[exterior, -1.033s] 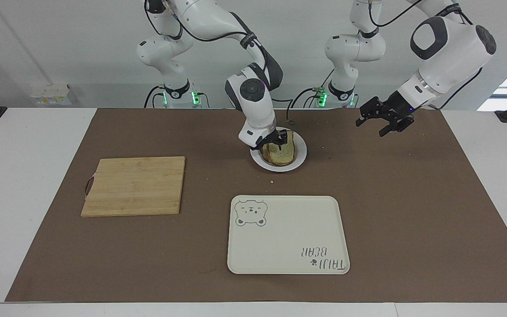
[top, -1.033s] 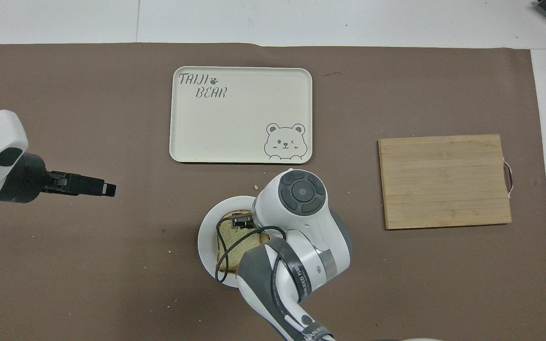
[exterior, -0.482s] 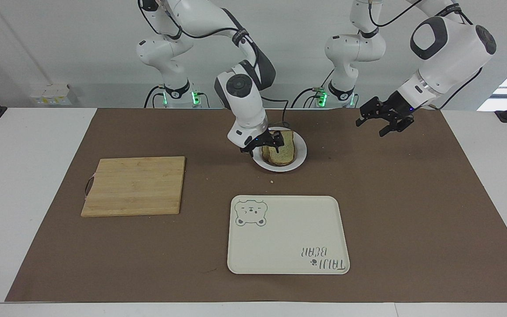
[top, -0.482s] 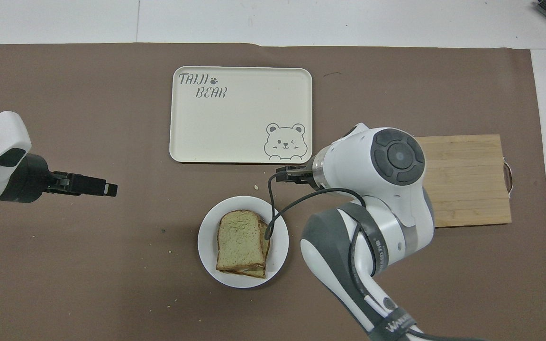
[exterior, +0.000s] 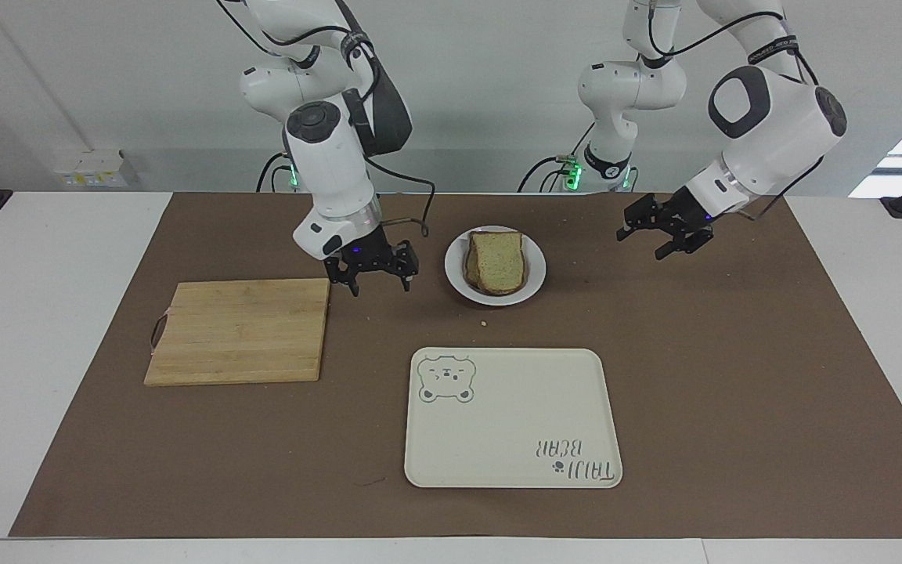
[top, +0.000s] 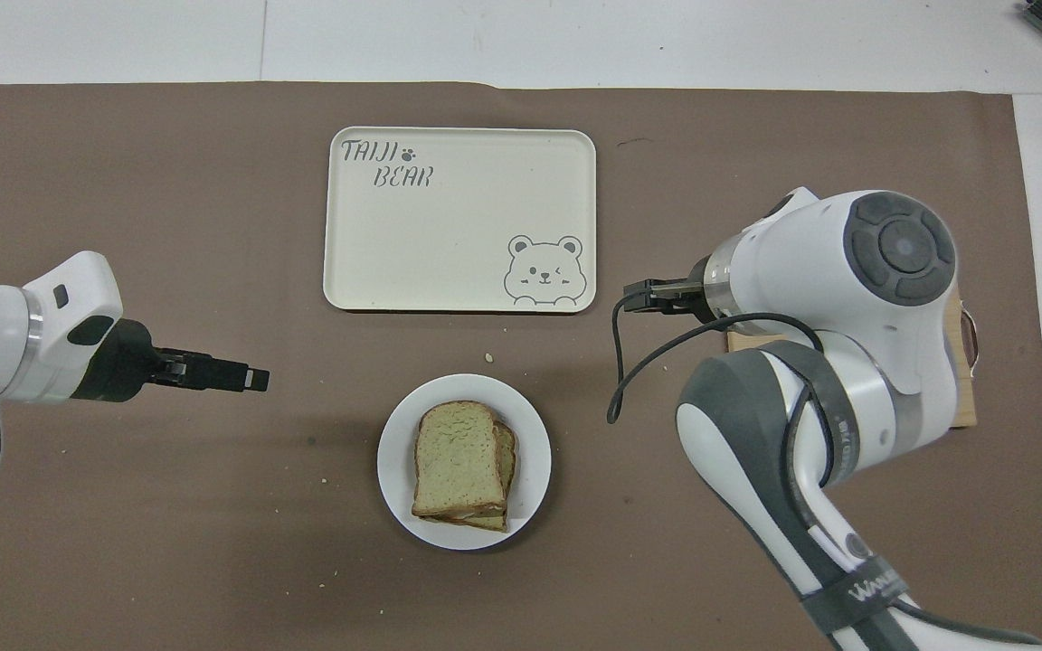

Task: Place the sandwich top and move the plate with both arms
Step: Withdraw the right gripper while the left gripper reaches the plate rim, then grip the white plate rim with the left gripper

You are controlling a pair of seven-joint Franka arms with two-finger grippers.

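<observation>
The sandwich top lies flat on another slice on the plate, a little askew; it also shows in the overhead view, on the plate. My right gripper is open and empty, well above the mat between the cutting board and the plate; its tip shows in the overhead view. My left gripper is open and empty over the mat beside the plate, toward the left arm's end; it also shows in the overhead view.
A wooden cutting board lies toward the right arm's end of the table. A cream tray with a bear drawing lies farther from the robots than the plate; it also shows in the overhead view. Crumbs dot the brown mat.
My right gripper has let go of the sandwich top on the plate and swung away toward the cutting board. My left gripper has come a little lower and closer to the plate.
</observation>
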